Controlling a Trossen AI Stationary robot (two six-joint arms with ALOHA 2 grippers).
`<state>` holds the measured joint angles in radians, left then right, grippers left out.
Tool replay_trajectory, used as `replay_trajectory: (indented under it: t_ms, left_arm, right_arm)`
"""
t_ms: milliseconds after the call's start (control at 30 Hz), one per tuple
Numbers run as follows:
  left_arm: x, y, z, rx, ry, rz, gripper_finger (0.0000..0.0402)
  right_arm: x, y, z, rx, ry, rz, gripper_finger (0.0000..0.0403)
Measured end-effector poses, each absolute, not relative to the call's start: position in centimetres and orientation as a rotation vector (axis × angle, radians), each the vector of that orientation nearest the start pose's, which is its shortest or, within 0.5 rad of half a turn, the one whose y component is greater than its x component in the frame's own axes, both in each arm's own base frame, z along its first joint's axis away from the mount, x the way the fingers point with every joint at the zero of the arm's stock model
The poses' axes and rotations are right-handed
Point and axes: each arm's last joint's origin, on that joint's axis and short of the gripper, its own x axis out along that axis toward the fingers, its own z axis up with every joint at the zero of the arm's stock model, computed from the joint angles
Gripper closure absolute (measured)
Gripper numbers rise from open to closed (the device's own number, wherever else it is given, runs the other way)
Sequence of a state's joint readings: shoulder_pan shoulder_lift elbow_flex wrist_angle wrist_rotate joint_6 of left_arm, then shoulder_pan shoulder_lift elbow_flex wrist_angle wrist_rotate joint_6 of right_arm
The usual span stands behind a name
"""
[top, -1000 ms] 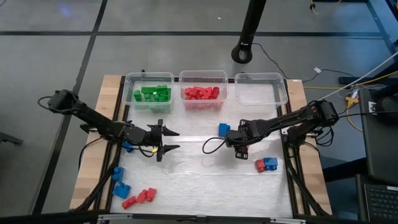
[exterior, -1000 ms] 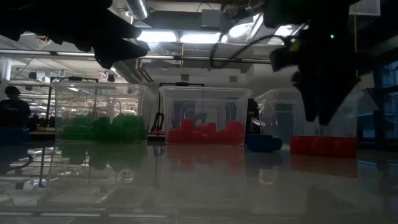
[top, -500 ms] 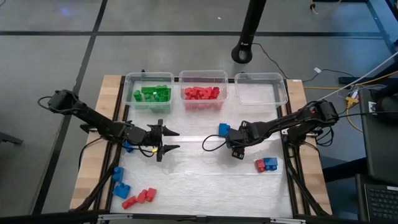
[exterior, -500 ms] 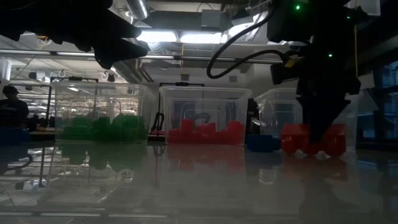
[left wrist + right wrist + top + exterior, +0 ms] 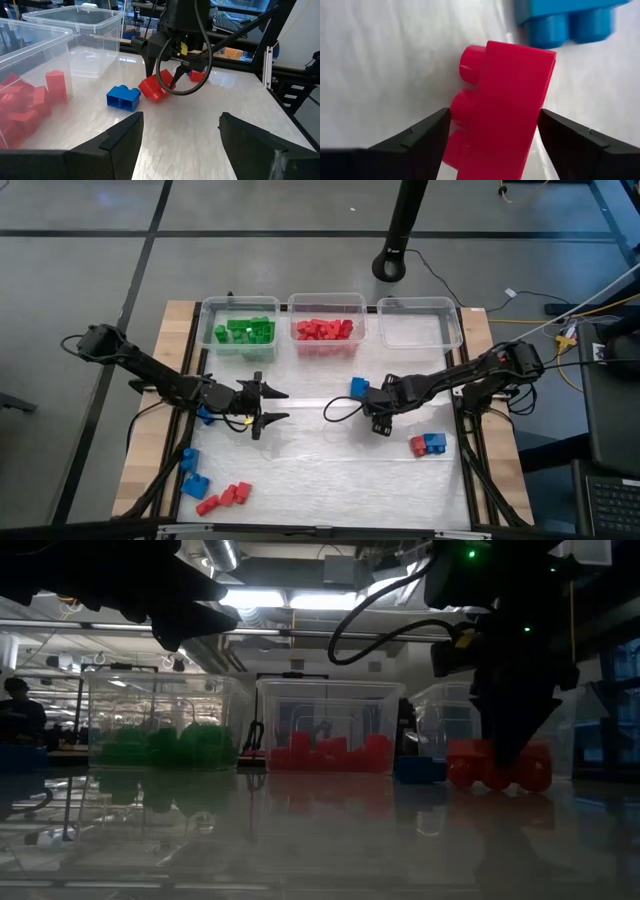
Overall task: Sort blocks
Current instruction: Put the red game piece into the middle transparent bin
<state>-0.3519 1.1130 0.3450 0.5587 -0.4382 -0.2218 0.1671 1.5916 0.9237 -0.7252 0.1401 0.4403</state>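
My right gripper (image 5: 378,420) stands over the table's middle right and is part open around a red studded block (image 5: 500,105), which the left wrist view also shows (image 5: 154,88). A blue block (image 5: 360,388) lies on the table just beyond it. My left gripper (image 5: 283,406) hovers open over the middle left, its fingers pointing toward the right arm and touching nothing. A red and a blue block (image 5: 428,444) lie side by side near the right edge. More blue blocks (image 5: 190,472) and red blocks (image 5: 225,497) lie at the near left. My right gripper has the red block between its two fingers, coming from above and pointing down. One finger (image 5: 420,137) meets the studded side (image 5: 462,107), the other the opposite face (image 5: 540,100). The block sits tilted under the fingers; I cannot tell whether its low edge (image 5: 159,97) touches the table.
Three clear bins stand in a row along the far edge: one with green blocks (image 5: 240,330), one with red blocks (image 5: 325,330), and one with bare walls (image 5: 420,325). A blue block (image 5: 205,417) lies under my left arm. Bare table lies between the grippers and toward the near edge.
My right gripper has come down a little, staying part open over the red block. In the low view the block stays in sight under its fingers. The left arm has kept still.
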Motion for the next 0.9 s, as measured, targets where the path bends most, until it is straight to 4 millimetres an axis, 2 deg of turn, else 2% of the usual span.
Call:
replay_trajectory:
  t_ms: [267, 500, 600, 767, 900]
  left_arm:
    - [20.44, -6.20, 19.40, -0.141, 0.180, 0.107, 0.0156]
    - [20.44, -6.20, 19.39, -0.141, 0.181, 0.107, 0.0156]
    - [20.44, -6.20, 19.39, -0.139, 0.181, 0.106, 0.0156]
    - [20.44, -6.20, 19.38, -0.136, 0.182, 0.107, 0.0156]
    - [20.43, -6.19, 19.36, -0.135, 0.184, 0.107, 0.0156]
  right_arm:
    - [26.94, 3.52, 16.77, 0.191, 1.384, -0.184, 0.0104]
    - [27.03, 3.29, 16.78, 0.151, 1.369, -0.202, 0.0101]
    - [27.06, 3.28, 16.79, 0.145, 1.364, -0.209, 0.0076]
    - [27.29, 3.30, 16.84, 0.145, 1.339, -0.210, 0.0011]
    - [27.28, 3.19, 16.85, 0.102, 1.330, -0.235, 0.0024]
